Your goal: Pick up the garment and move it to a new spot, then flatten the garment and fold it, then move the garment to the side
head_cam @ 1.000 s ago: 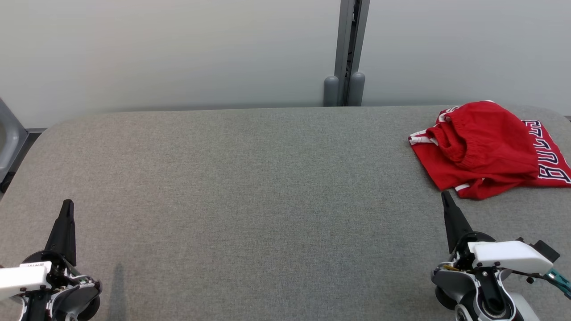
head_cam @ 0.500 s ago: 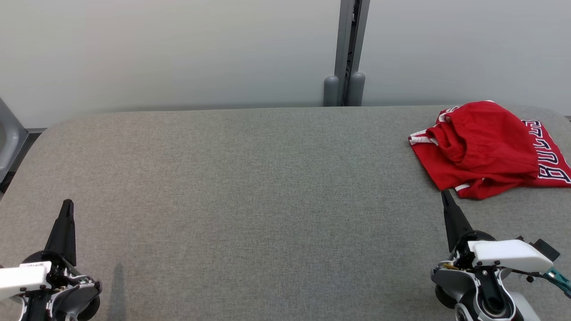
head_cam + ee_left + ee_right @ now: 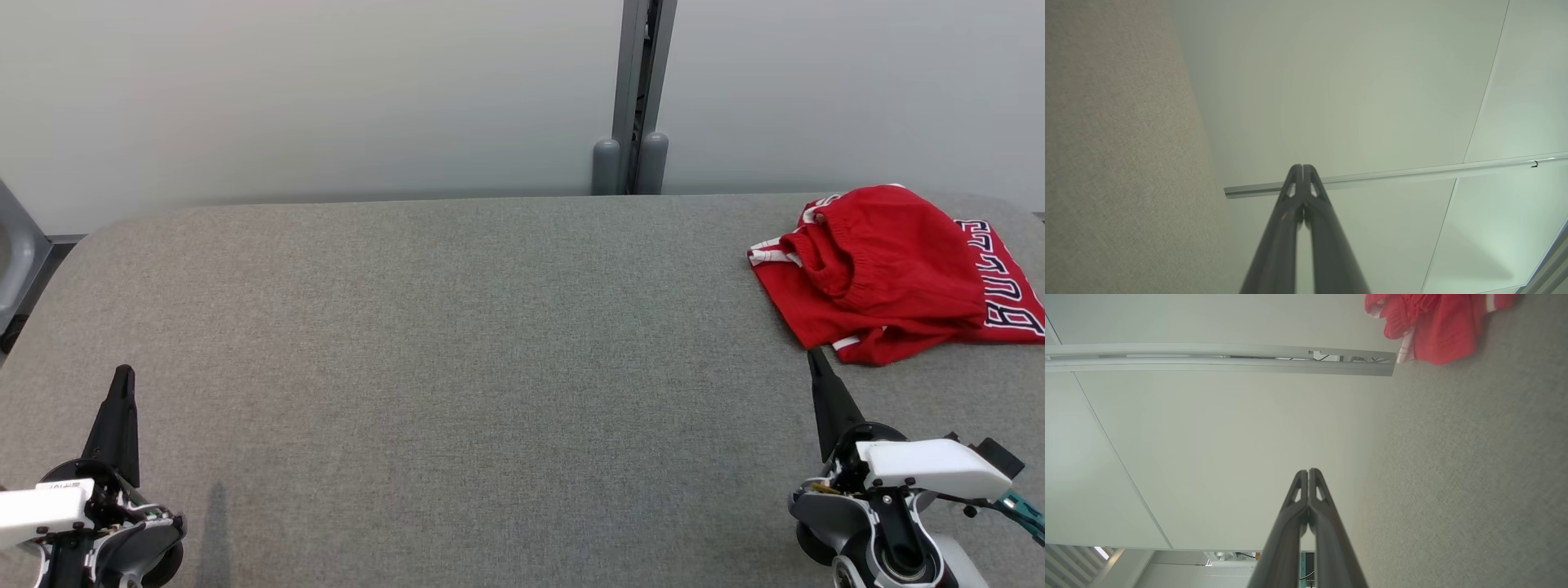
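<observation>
Nothing has moved since a second ago: both grippers and the garment lie as they did.

Left gripper (image 3: 124, 372) hovers low over the table (image 3: 490, 327), its jaws pressed together and holding nothing; the left wrist view shows the two fingers meeting at the tips (image 3: 1302, 166). Right gripper (image 3: 812, 356) is likewise closed tight and empty, tips touching in its own wrist view (image 3: 1308, 470).

The garment (image 3: 890, 269) is red with white trim and dark-edged white lettering. It lies crumpled in a heap just ahead of the right jaws and slightly to their outer side, near them but not touching, and well apart from the left jaws. In the right wrist view it sits at the far end of the cloth (image 3: 1437, 326), off to one side of the fingers' line.

Ahead of and between both jaws the table is a wide stretch of grey woven fabric with rounded far corners. Beyond its far edge stands a plain pale wall (image 3: 326, 98) made of panels, split by a grey upright post (image 3: 641, 90) with two rounded grey caps at its foot. The post lies ahead of the gap between the grippers, nearer the right one.
</observation>
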